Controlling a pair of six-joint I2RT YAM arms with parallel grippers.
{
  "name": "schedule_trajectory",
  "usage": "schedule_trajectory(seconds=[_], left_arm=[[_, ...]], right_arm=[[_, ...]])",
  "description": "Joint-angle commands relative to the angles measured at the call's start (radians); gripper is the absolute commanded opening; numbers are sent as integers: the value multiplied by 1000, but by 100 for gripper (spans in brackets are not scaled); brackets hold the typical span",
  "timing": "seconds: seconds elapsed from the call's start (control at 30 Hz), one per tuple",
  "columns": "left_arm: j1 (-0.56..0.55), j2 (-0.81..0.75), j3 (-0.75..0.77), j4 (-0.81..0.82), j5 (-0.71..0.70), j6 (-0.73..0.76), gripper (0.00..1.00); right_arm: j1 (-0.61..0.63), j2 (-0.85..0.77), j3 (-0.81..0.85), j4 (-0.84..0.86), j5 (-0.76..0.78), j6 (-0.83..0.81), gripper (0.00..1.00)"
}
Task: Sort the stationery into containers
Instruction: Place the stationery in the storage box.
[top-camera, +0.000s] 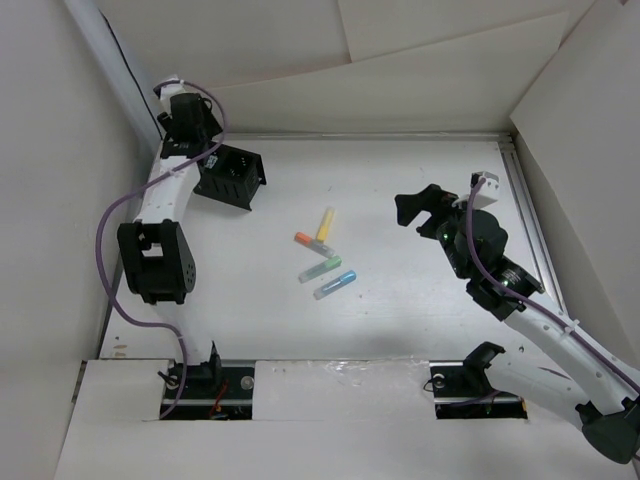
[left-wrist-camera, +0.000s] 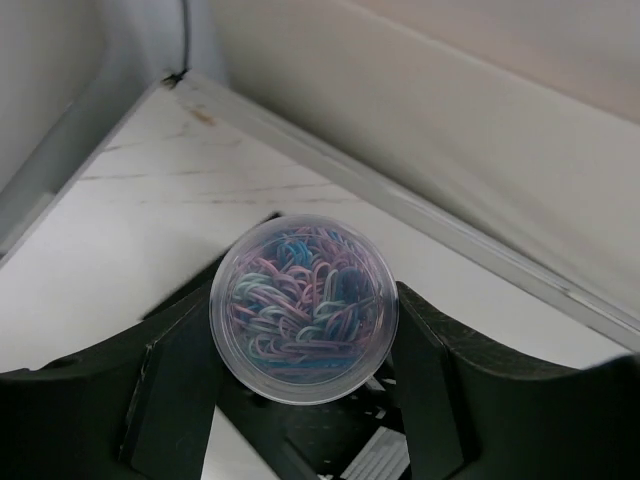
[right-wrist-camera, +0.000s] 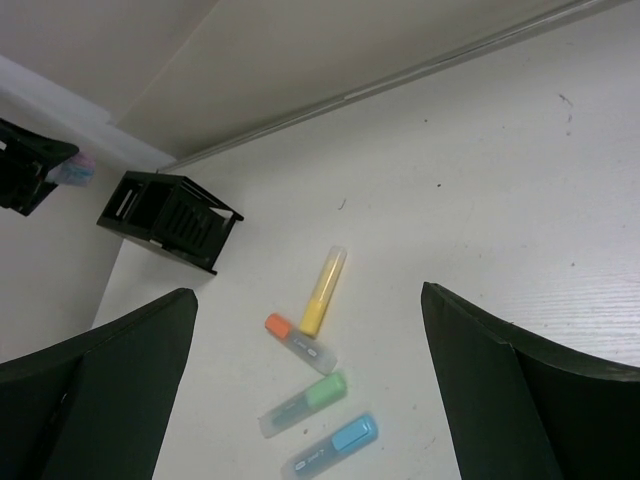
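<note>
just left of the black mesh organiser (top-camera: 231, 176), the left jaws clamp a clear round tub of pink-and-blue clips (left-wrist-camera: 303, 310). right of the organiser, the yellow highlighter (top-camera: 325, 223), orange highlighter (top-camera: 312, 242), green highlighter (top-camera: 320, 267) and blue highlighter (top-camera: 335, 283) lie clustered on the tabletop (top-camera: 400, 320). farther right, the right jaws gape empty.

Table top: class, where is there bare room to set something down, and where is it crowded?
Bare: the table between the pens and the near edge, and between pens and right gripper. Crowded: the far left corner, around the organiser.
</note>
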Motion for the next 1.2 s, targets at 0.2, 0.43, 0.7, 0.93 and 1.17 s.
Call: schedule_trajectory(seconds=[0.2, 0.43, 0.7, 0.93, 1.17], left_arm=[[54, 15, 9, -17, 0, 5, 51], [54, 44, -1, -27, 0, 15, 51], [34, 63, -19, -27, -20, 34, 56], [23, 81, -28, -27, -56, 44, 63], [14, 52, -48, -17, -86, 44, 82]], right_arm=[[-5, 4, 7, 50, -28, -8, 100], [-5, 4, 16, 50, -28, -8, 100], [-5, -5, 16, 50, -28, -8, 100], [-5, -5, 16, 50, -28, -8, 100], [-5, -5, 16, 50, -28, -8, 100]])
